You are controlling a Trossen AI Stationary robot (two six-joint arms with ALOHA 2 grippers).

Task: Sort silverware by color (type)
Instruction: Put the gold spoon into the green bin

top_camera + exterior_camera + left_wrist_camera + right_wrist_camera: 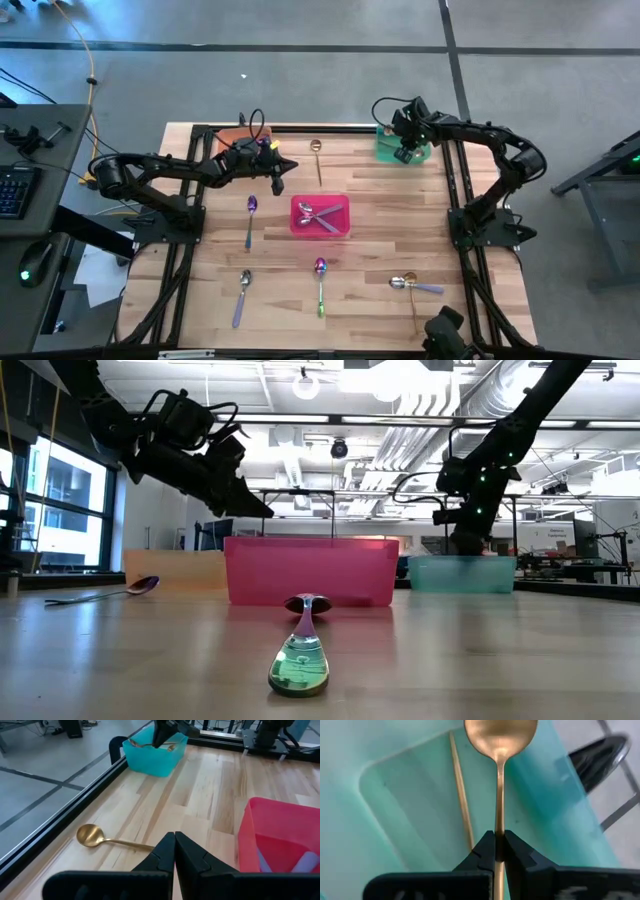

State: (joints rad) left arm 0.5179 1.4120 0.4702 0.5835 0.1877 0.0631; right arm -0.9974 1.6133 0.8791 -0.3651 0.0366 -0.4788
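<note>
My right gripper (404, 152) is over the green bin (420, 152) at the far right, shut on a gold spoon (500, 735). A second gold piece (462, 795) lies inside that bin. My left gripper (278, 178) is shut and empty, above the table between the orange bin (226, 140) and the pink bin (345, 228). A gold spoon (90, 836) lies flat on the wood just ahead of it. Silver spoons (320, 215) lie in the pink bin. Other spoons lie flat on the table: purple (250, 212), silver-lilac (241, 292), iridescent-green (300, 660), and a pair (408, 285). My right gripper pinches the gold spoon's slim handle (499, 827) between its two fingers. The spoon runs on straight out past the fingertips, its bowl end farthest from them, over the inside of the green bin. Whether the bowl touches the bin, I cannot tell.
The black frame rail (65, 815) runs along the table's far edge behind the gold spoon. The orange bin stands at the far left, partly under my left arm. Bare wood lies between the pink bin and the near edge, around the loose spoons.
</note>
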